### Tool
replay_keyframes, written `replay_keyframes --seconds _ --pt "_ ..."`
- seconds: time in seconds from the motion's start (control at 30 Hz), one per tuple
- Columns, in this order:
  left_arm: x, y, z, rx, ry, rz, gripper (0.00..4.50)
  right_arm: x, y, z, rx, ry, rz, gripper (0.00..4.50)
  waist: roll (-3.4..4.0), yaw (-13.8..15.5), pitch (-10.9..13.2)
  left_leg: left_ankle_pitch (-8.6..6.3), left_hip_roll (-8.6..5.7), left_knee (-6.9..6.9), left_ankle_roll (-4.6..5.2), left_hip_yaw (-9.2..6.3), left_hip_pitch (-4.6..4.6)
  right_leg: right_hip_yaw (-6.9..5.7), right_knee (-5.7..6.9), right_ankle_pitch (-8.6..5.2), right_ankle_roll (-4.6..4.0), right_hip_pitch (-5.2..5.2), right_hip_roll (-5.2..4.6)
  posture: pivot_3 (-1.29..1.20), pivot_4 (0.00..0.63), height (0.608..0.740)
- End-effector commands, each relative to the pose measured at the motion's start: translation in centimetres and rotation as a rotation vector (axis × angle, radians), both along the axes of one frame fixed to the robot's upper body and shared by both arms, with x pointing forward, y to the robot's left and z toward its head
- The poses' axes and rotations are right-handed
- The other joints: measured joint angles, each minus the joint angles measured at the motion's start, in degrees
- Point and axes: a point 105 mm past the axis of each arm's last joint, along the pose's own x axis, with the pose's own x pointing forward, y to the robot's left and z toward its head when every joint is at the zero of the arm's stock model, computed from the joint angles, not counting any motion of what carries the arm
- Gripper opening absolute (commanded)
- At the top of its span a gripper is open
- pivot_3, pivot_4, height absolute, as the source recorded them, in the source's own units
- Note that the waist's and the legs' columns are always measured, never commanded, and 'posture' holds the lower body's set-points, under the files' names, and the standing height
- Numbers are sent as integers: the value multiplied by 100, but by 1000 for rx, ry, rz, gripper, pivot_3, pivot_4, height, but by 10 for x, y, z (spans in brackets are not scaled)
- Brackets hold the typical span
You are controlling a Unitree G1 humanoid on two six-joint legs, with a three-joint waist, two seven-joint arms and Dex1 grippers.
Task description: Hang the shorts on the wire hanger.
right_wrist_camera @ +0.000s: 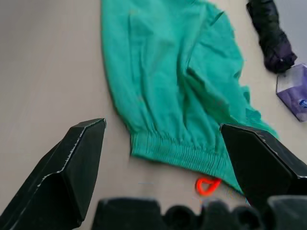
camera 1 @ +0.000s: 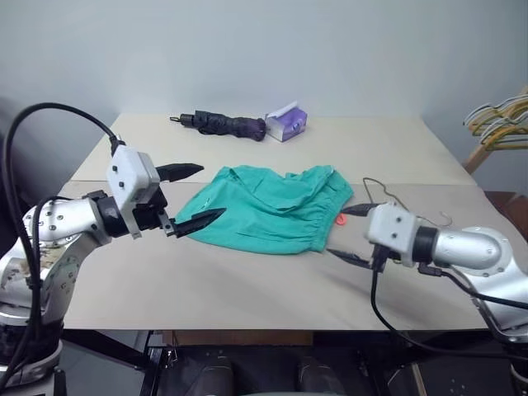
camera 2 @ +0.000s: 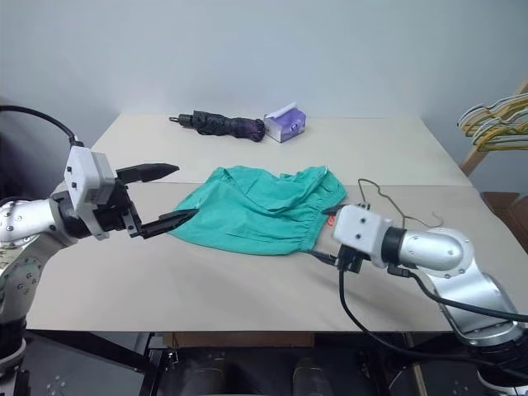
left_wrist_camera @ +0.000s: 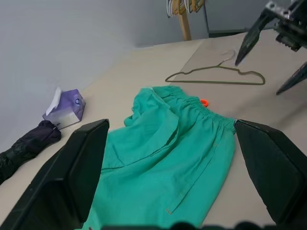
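- Lighting is even, diffuse and moderately bright; no glare on the table (camera 1: 272, 280).
- Shadows are soft and faint, lying close under the shorts (camera 1: 272, 206).
- Head views are sharp throughout.
- Wrist views render the near black fingers (left_wrist_camera: 72, 177) soft and oversized.

Left gripper (left_wrist_camera: 168, 182) held wide open, empty, above table (left_wrist_camera: 144, 62). Shorts (left_wrist_camera: 168, 153) spread flat mid-table, gathered waistband toward wire hanger (left_wrist_camera: 216, 75), orange-red tag (left_wrist_camera: 204, 102) at waistband edge. Hanger flat on table, just apart from shorts. Right gripper (left_wrist_camera: 273, 52) spread, hovering in front of hanger. Tissue box (left_wrist_camera: 64, 108) beside dark folded umbrella (left_wrist_camera: 26, 146) near table's wall-side edge.
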Motion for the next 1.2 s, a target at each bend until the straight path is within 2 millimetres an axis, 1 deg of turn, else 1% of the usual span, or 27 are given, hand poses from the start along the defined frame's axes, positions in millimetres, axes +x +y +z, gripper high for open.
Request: replay_keyframes --seconds 0.03,0.13,0.33,0.4,0.47,0.5,0.57,0.73,0.8,0.9,0.93,1.03,1.1,1.13,1.2 --pt "-3 -2 1 15 -21 -14 4500 10 1 -13 -113 -31 -32 4452 0 -8 0 0 0 0 0 -1 0 0 0 -2 -2 0 0 -7 21 740" --pt "-3 -4 0 29 -22 -23 4500 19 11 -24 -149 -43 -33 4452 -1 -23 -2 0 0 0 0 0 -2 0 2 1 4 -2 0 -12 5 740" --pt "-4 -8 0 27 -27 -35 4500 38 37 -46 -237 -52 -30 4452 -2 -99 -3 1 0 0 -1 -4 -1 -2 3 4 7 0 1 -4 8 740" --pt "-4 -7 0 35 -32 -28 4500 47 41 -57 -286 -48 -59 4452 -2 -117 -4 1 -1 0 -1 -5 -1 -3 4 4 7 -1 2 11 7 740" --pt "-3 -6 0 35 -40 -18 4500 52 40 -63 -344 -51 -65 4452 -2 -113 -4 1 -1 -1 -1 -7 -3 -3 5 5 7 -2 1 16 8 740" --pt "-2 -5 1 34 -50 -6 4500 55 40 -64 -357 -57 -74 4082 -2 -102 -4 1 -2 -1 -1 -7 -4 -3 6 5 7 -2 1 20 8 740" --pt "-3 -5 0 32 -56 7 4500 61 41 -65 -370 -58 -83 3539 -3 -102 -5 1 -3 -1 -1 -8 -1 -3 6 5 7 1 0 20 8 740" --pt "-5 -7 -3 34 -49 9 4500 74 43 -71 -411 -79 -89 1845 -3 -115 -5 1 -1 -1 -2 -9 2 -4 10 6 7 0 2 33 15 740" --pt "-5 -6 -3 36 -50 11 4500 76 44 -71 -417 -90 -89 1084 -3 -114 -5 1 -2 -1 -2 -9 1 -4 9 6 8 0 2 35 16 740" --pt "-5 -5 -4 44 -48 13 4500 77 43 -70 -414 -98 -88 74 -3 -106 -5 1 -2 -1 -2 -9 0 -4 10 6 7 0 1 35 16 740" --pt "-5 -2 -7 66 -41 19 4500 76 42 -68 -410 -102 -81 25 -3 -108 -3 1 -2 -1 -2 -9 0 -4 10 6 7 0 1 30 30 740" --pt "-4 8 -26 207 -29 21 4500 72 37 -60 -384 -116 -57 25 -2 -113 -3 1 -2 -2 -1 -8 1 -3 9 4 8 -1 1 23 33 740" --pt "0 22 -49 413 -63 19 4500 67 38 -49 -351 -132 -20 25 0 -116 -2 1 -1 -3 -1 -8 0 -4 8 3 7 -3 2 9 31 740" --pt "0 28 -59 487 -68 -3 4500 66 40 -42 -328 -148 -7 25 5 -117 0 1 -2 -4 -2 -6 1 -4 8 2 5 -3 1 2 31 740" --pt "3 37 -70 534 -54 -11 4500 62 43 -29 -284 -154 12 25 8 -124 2 1 -1 -7 -2 -5 2 -3 8 -1 -1 -5 1 -10 32 740"
